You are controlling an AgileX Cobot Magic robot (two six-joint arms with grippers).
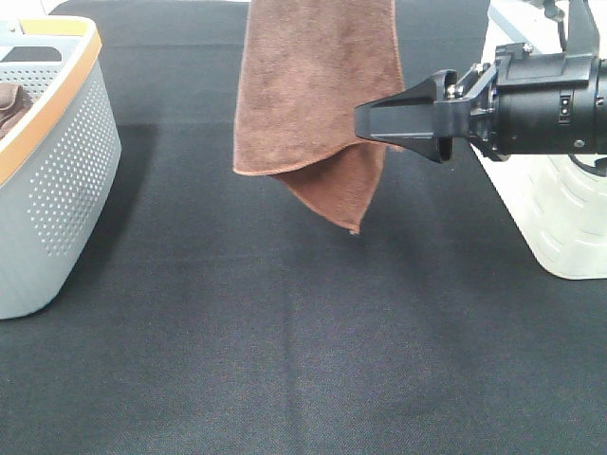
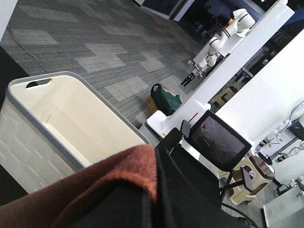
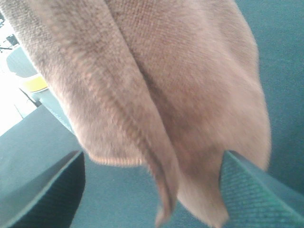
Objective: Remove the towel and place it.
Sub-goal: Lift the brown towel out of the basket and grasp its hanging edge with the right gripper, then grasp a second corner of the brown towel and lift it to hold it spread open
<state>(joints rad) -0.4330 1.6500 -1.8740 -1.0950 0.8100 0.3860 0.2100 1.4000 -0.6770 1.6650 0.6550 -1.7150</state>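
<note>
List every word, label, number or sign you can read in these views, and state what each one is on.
None: no readable text in any view.
Reddish-brown microfibre towel: no printing, no tag showing.
Grey perforated plastic basket with orange rim: unmarked.
White plastic bin: unmarked.
Black right end effector: no lettering legible.
Grey carpeted room behind: nothing legible.

Right arm comes in level beside the towel (image 1: 313, 85), wrist straight, right gripper (image 1: 377, 118) pointing at its lower hanging part. Jaws are spread wide with the cloth hanging just ahead between them, no pinch. Left gripper (image 2: 154, 190) is clamped on a fold of the towel, outside the high view.
</note>
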